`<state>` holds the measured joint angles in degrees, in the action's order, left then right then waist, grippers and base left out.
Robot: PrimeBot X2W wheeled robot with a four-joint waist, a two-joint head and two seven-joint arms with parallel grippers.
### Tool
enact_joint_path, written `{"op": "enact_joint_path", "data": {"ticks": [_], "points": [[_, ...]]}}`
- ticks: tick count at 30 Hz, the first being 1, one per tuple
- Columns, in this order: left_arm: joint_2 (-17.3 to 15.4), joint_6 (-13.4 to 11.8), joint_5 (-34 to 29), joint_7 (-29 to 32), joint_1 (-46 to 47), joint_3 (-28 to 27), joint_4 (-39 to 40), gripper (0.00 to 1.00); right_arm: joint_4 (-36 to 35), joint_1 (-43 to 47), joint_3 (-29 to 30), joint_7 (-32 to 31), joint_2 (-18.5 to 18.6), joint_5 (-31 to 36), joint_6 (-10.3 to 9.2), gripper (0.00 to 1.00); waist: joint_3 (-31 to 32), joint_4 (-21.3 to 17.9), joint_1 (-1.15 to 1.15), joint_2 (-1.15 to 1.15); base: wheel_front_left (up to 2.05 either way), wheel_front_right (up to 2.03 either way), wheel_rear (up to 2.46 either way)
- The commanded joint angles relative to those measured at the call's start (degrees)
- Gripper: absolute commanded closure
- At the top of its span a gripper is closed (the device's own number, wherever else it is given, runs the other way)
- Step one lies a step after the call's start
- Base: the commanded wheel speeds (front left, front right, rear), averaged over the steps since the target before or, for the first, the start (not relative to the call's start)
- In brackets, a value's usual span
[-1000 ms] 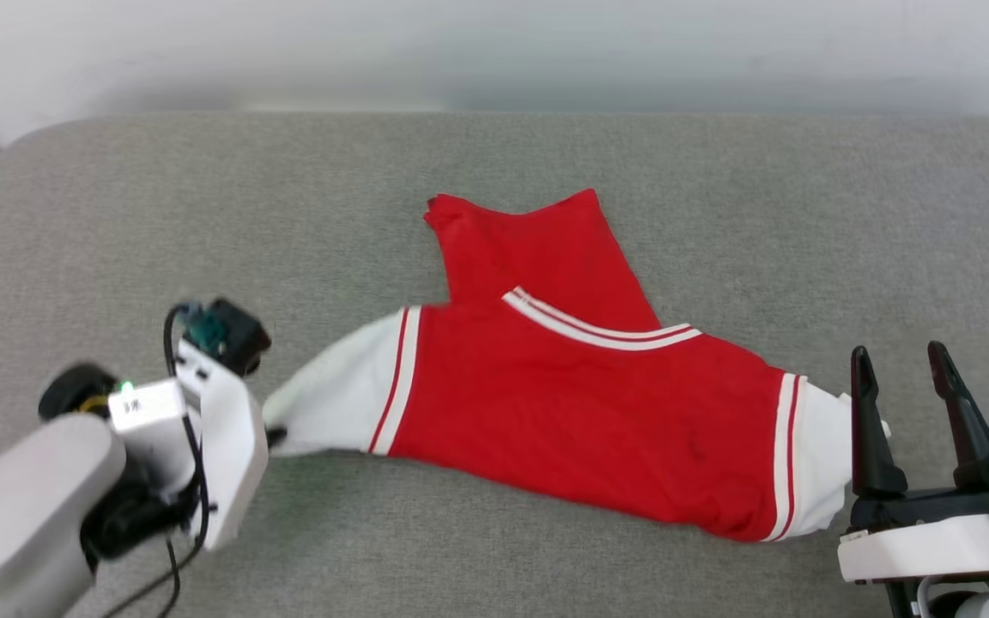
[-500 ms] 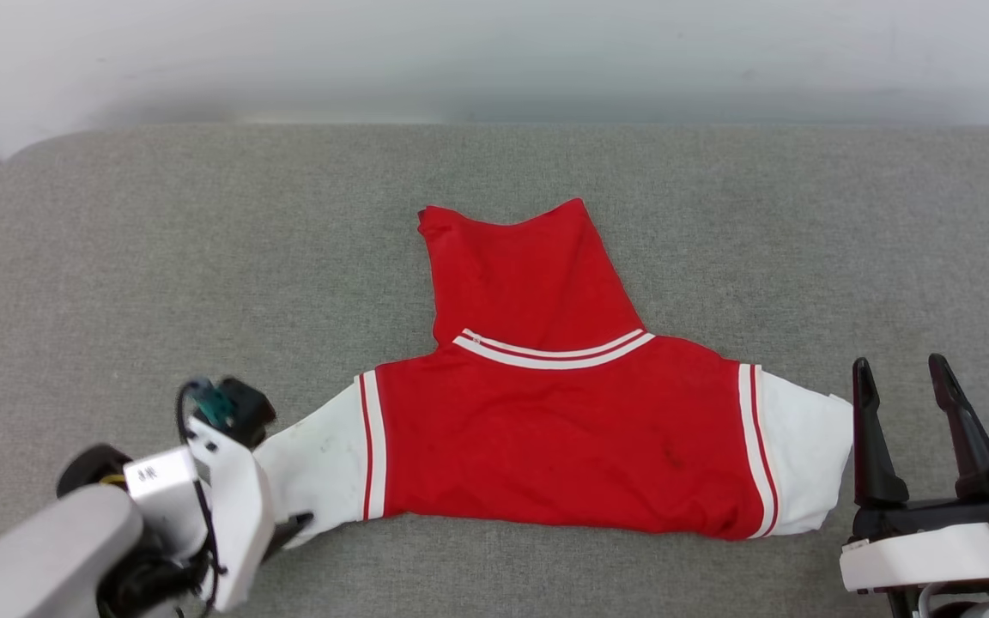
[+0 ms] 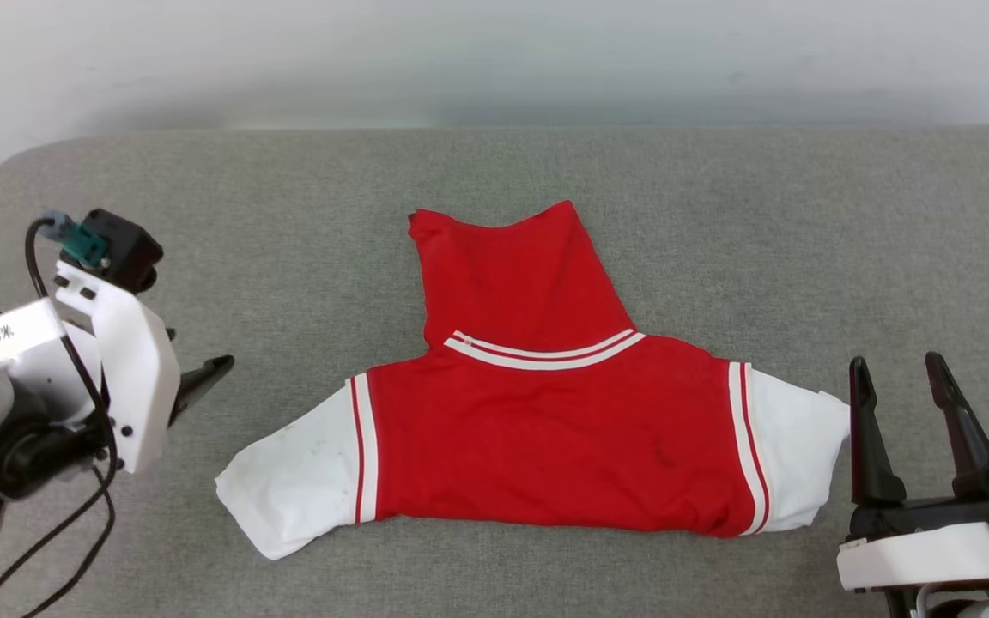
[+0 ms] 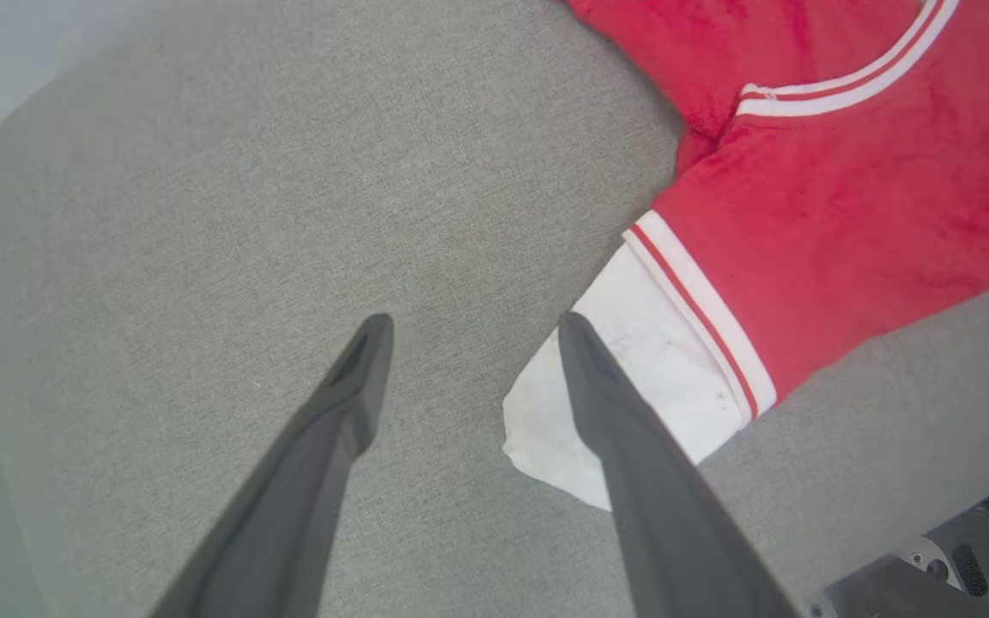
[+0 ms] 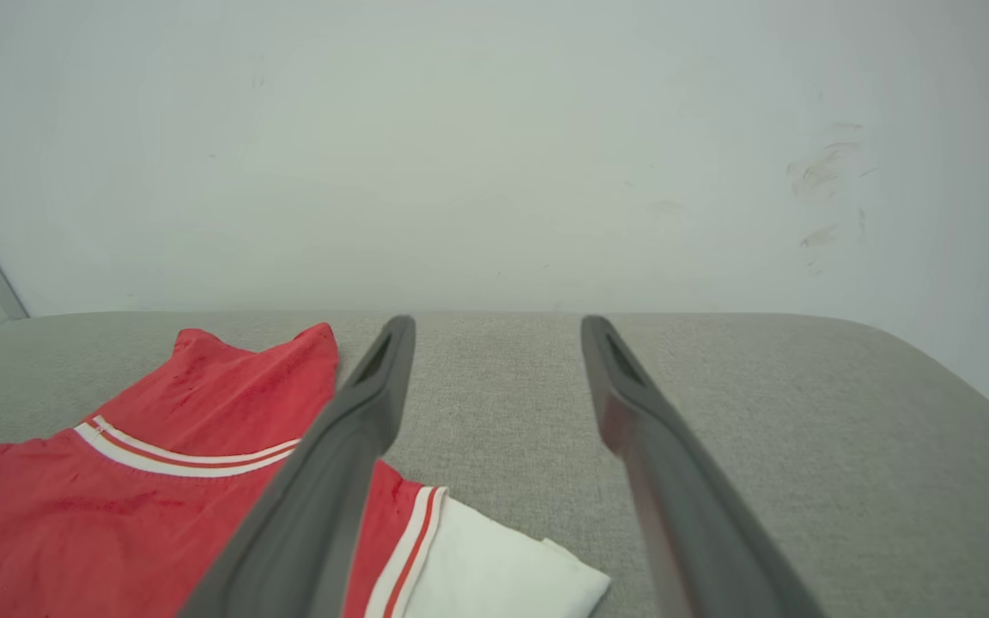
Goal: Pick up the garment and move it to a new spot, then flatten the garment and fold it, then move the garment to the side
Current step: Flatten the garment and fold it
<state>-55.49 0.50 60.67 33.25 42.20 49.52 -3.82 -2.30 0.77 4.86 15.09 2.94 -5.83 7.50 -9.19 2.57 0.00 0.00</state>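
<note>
The garment [image 3: 546, 446] lies on the grey cushioned surface [image 3: 288, 215], red with white sleeves out to each side and striped trim across the middle. A red part sticks out toward the far side. My left gripper [image 4: 470, 322] hovers open and empty above the bare surface, just left of the white left sleeve [image 4: 640, 369]; one dark finger [image 3: 203, 382] shows in the head view. The right gripper [image 3: 898, 369] stands open and empty by the right sleeve [image 3: 795, 455], beside it and not touching. In the right wrist view the garment [image 5: 117, 498] lies left of the open right gripper [image 5: 499, 322].
A pale wall [image 3: 494, 60] runs behind the surface, whose far corners are rounded. A black cable [image 3: 74, 524] hangs from my left wrist. Part of the robot's base [image 4: 958, 566] shows past the surface's near edge. Bare grey surface lies left, right and beyond the garment.
The left gripper drew the left sleeve toward the near edge, opened, let it go and rose up to the left. The sleeve now lies flat. The right gripper stayed open in place.
</note>
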Motion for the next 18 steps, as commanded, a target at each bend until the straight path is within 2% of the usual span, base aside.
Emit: {"op": "enact_joint_path", "data": {"ticks": [1, 9, 18], "points": [[-0.46, -0.14, 0.10, 1.24, 0.69, 0.17, -0.49, 0.00, -0.38, -1.03, -0.13, 0.12, -0.11, -0.12, -0.02, 0.00, -0.75, -0.52, 0.00, 0.00, 0.00, 0.00, 0.00], [1.81, 1.09, 1.31, 7.79, -0.83, 4.11, -6.11, 0.00, -0.59, -2.22, -0.06, 0.11, -0.12, -0.04, -0.02, 0.00, -3.32, -2.42, 0.00, 0.00, 0.00, 0.00, 0.00], [6.00, 2.48, 2.18, 7.52, -5.45, 7.65, -14.99, 0.00, -0.62, -3.20, -0.14, 0.11, -0.12, -0.06, -0.02, 0.00, -4.73, -3.96, 0.00, 0.00, 0.00, 0.00, 0.00]]}}
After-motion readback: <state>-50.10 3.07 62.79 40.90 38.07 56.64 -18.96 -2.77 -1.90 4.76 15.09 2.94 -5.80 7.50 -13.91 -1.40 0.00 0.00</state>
